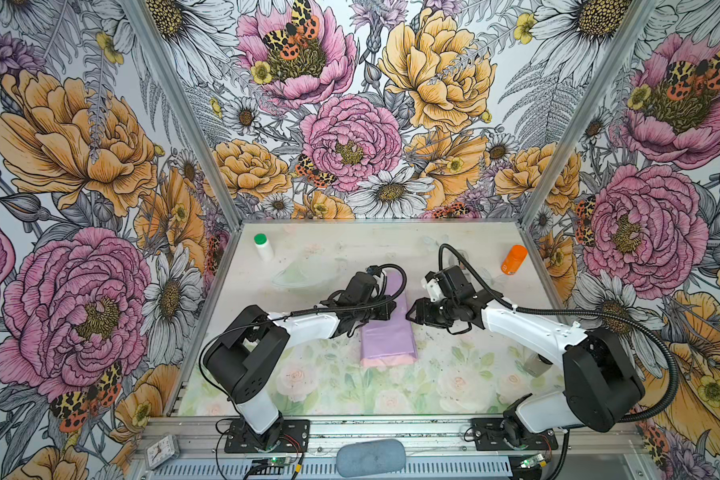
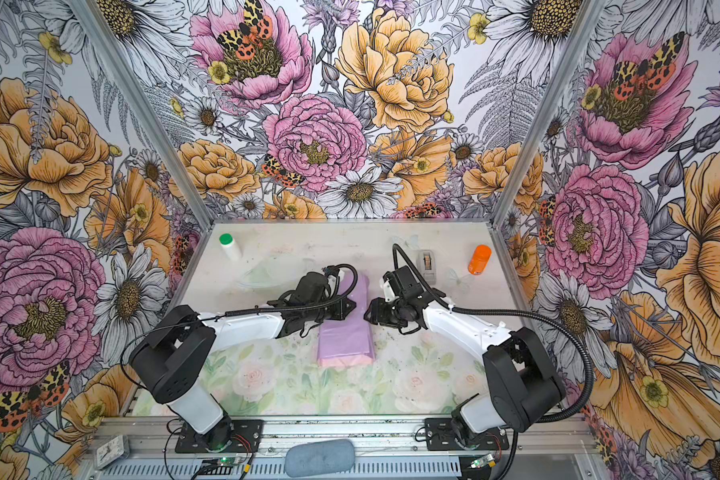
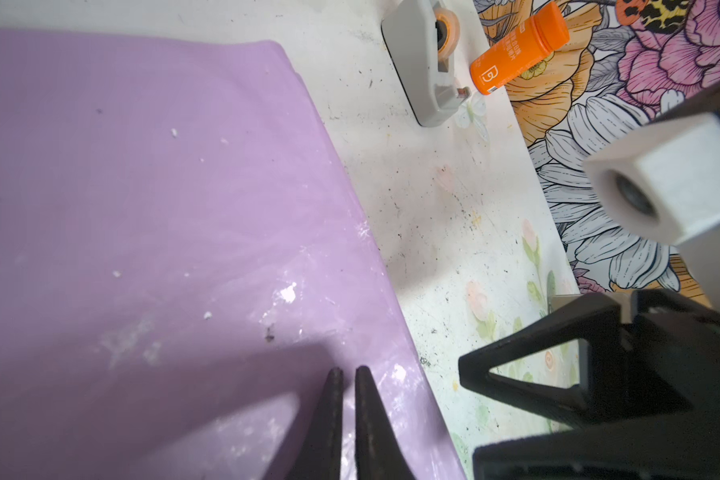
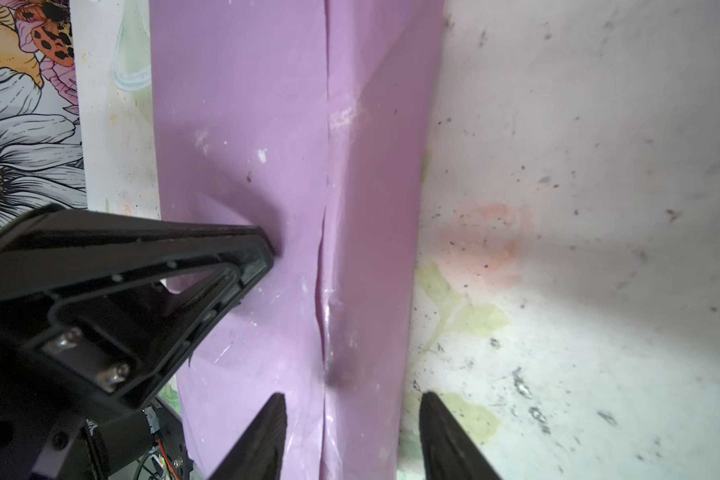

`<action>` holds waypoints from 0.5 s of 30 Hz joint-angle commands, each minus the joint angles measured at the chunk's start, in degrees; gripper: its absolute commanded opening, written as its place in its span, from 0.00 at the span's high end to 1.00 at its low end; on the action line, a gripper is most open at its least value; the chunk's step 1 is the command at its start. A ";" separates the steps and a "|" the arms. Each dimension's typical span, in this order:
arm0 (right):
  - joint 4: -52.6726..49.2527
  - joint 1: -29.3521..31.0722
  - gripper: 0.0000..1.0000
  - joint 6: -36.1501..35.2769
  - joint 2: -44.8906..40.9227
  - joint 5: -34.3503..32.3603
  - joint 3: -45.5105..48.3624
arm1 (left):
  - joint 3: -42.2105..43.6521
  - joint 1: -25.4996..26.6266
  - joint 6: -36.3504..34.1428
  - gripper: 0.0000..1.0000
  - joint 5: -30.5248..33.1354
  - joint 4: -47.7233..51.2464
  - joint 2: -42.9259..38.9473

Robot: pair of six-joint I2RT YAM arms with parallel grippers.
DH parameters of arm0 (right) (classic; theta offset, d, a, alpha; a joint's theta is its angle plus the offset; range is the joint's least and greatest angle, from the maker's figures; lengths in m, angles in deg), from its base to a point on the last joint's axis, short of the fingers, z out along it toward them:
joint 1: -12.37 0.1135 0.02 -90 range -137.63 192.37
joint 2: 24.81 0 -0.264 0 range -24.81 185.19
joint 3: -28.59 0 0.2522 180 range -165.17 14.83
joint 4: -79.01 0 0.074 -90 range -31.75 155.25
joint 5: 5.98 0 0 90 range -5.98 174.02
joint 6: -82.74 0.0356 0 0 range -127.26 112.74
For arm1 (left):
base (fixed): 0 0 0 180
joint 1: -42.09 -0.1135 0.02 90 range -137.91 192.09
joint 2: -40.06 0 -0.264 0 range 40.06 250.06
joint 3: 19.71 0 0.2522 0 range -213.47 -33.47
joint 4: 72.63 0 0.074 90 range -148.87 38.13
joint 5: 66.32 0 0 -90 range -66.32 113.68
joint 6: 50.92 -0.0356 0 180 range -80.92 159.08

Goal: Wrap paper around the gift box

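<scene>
both wrist views show the closed left tool (image 4: 267, 255) touching the paper (image 4: 242, 104); right tool (image 4: 354, 401) open.

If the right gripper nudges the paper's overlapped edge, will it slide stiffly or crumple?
Likely floppy: the paper looks thin and wrinkles along its seam, so a push probably buckles it rather than moving it whole. Its surface looks glossy, so a grip may slip. The shut left gripper resting on top should limit shifting.
</scene>
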 commanded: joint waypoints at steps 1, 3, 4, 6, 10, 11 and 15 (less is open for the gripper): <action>3.05 1.03 0.46 1.66 1.51 1.99 0.33 | 1.22 -0.24 0.64 0.89 -0.43 -0.05 0.58; 3.21 1.81 0.47 2.22 2.02 1.86 0.35 | 1.22 -0.28 0.61 0.89 -0.55 0.02 0.50; 3.30 2.24 0.50 2.47 2.06 1.89 0.49 | 1.17 -0.24 0.62 0.89 -0.56 0.01 0.39; 3.87 2.77 0.57 3.39 1.73 1.91 1.00 | 1.11 -0.20 0.55 0.89 -0.55 0.01 0.30; 4.32 3.17 0.64 4.69 -0.14 2.07 2.33 | 1.05 -0.28 0.42 0.89 -0.37 0.02 0.21; 4.26 3.24 0.64 4.87 -0.90 2.16 2.51 | 1.05 -0.23 0.47 0.89 -0.42 0.02 0.28; 4.06 2.18 0.57 4.76 -3.84 2.24 2.89 | 1.08 -0.24 0.33 0.89 -0.57 -0.07 0.30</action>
